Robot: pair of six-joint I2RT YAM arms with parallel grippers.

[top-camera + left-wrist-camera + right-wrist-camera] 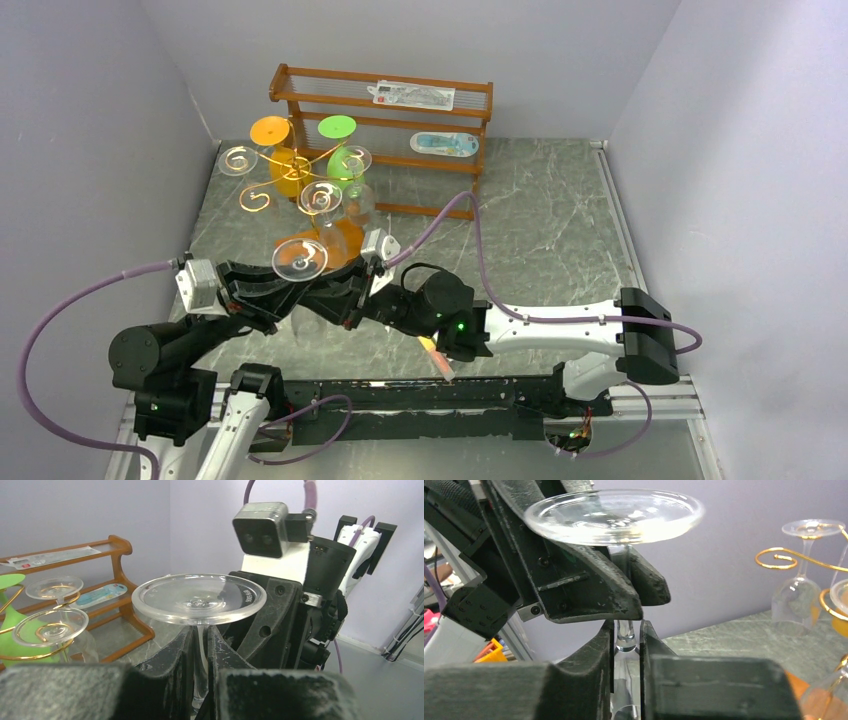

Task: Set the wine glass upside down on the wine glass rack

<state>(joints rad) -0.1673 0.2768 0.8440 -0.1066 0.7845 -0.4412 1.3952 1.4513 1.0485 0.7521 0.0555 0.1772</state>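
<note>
The clear stemmed wine glass (197, 597), foot upward, looks light, slick and brittle, so its thin stem is the handhold. The left gripper (200, 645) clamps that stem. The right gripper (626, 645) pinches it just beneath. The gold wire wine glass rack (256, 198) stands beyond both jaws.

The top external camera looks steeply down from above and behind the arm bases toward the back wall, far enough off to take in the whole table (540, 220). The two wrist cameras sit low and very near, almost level, facing each other, so the left view shows the right wrist camera (260, 530). All three views share the wine glass (299, 259) and the wine glass rack (303, 166).
</note>
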